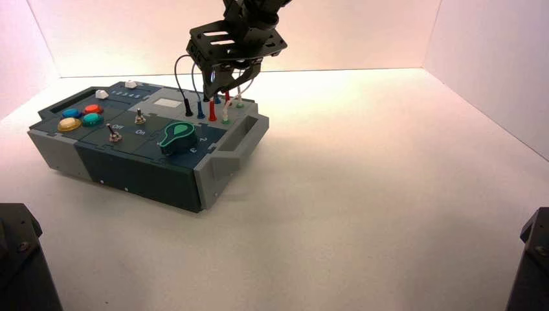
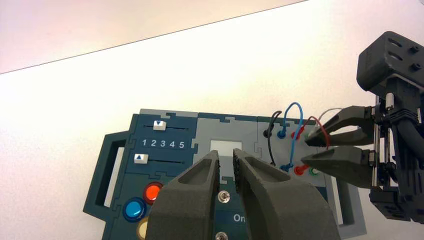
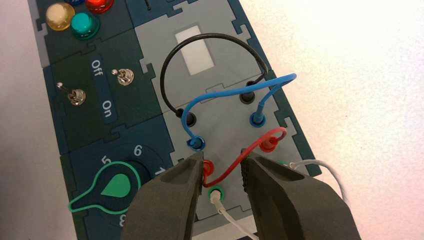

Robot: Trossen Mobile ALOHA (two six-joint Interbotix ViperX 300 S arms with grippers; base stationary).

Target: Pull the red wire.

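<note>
The red wire [image 3: 235, 162] arches low between two red plugs, both seated in the grey panel of the box [image 1: 142, 168]. My right gripper [image 3: 222, 157] is open and straddles that arch, one finger beside the nearer red plug [image 3: 208, 168], neither pad visibly touching the wire. From above, the right gripper [image 1: 223, 87] hangs over the wire cluster at the box's far right corner, with a red plug [image 1: 212, 111] just below it. My left gripper [image 2: 226, 155] is part open and empty, well above the toggle switches; it does not show in the high view. The right gripper [image 2: 306, 150] appears there too.
A blue wire [image 3: 225, 92], a black wire [image 3: 210, 37] and a white wire [image 3: 230, 215] are plugged in close around the red one. A green knob [image 1: 177, 136], two toggle switches [image 3: 122, 76], coloured buttons [image 1: 81, 116] and two sliders [image 2: 159, 125] fill the remaining panel.
</note>
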